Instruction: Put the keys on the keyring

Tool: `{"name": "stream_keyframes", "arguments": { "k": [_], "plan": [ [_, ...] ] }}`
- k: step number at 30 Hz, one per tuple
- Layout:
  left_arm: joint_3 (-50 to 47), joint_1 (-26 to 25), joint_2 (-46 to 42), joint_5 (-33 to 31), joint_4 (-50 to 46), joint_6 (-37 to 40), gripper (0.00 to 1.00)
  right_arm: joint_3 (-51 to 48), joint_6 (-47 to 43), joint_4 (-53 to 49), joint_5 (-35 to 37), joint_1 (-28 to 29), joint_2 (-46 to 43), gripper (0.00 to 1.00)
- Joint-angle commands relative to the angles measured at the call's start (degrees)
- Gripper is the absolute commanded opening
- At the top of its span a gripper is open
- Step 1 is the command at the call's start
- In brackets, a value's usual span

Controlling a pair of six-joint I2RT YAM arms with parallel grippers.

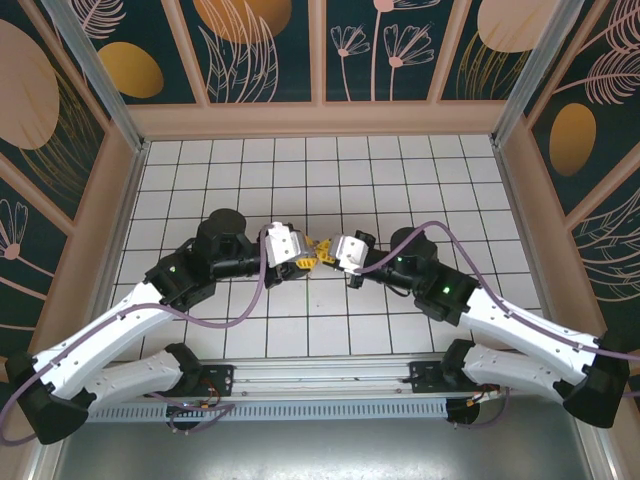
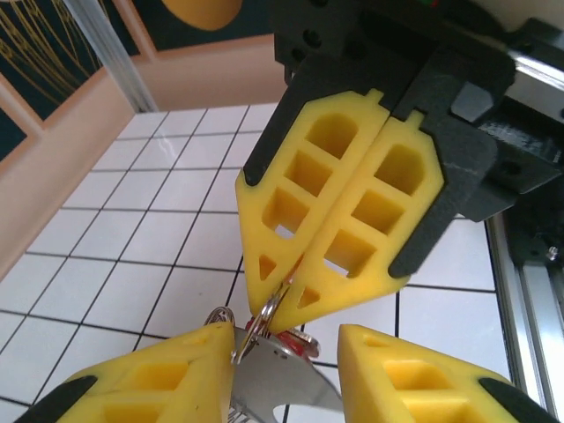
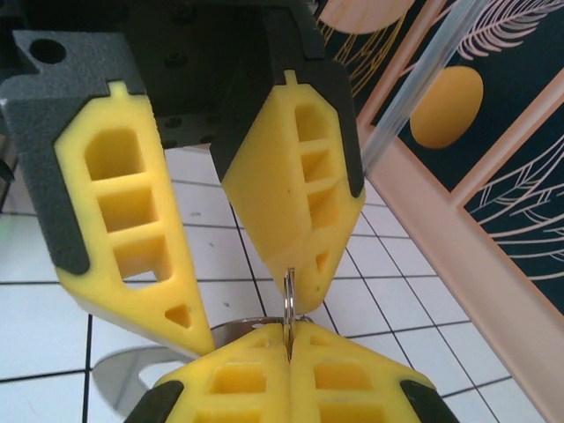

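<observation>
White tiled table (image 1: 400,180) lies beneath both arms, which meet mid-table. The right gripper (image 3: 289,339) pinches the thin keyring (image 3: 288,295) edge-on. The left gripper (image 2: 286,352) is open around the keys (image 2: 278,379), silvery with red, touching that ring.

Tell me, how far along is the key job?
Done: the pieces are off the table. In hand: the right gripper pinches a thin ring; the red-headed key and a silvery piece hang at that ring, the left gripper open around them. Left: threading, not visibly finished.
</observation>
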Motion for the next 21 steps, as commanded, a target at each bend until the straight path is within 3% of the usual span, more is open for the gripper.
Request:
{"name": "stream_keyframes", "arguments": {
  "k": [1,8,14,21],
  "plan": [
    [2.9,-0.4,0.8,-1.4,-1.9,1.7,0.34,3.3,-2.9,-2.6,5.0,1.3,1.7,0.00],
    [4.3,-0.4,2.8,-1.8,-3.2,3.0,0.19,3.4,-3.3,-3.4,4.8,1.6,2.1,0.00],
    [4.5,-0.4,1.9,-1.6,-3.7,2.8,0.27,3.6,-3.2,-4.5,4.5,1.6,2.6,0.00],
    [4.2,-0.4,0.1,-1.6,-3.0,2.4,0.28,3.3,-2.7,-4.6,2.7,1.6,1.8,0.00]
  ]
}}
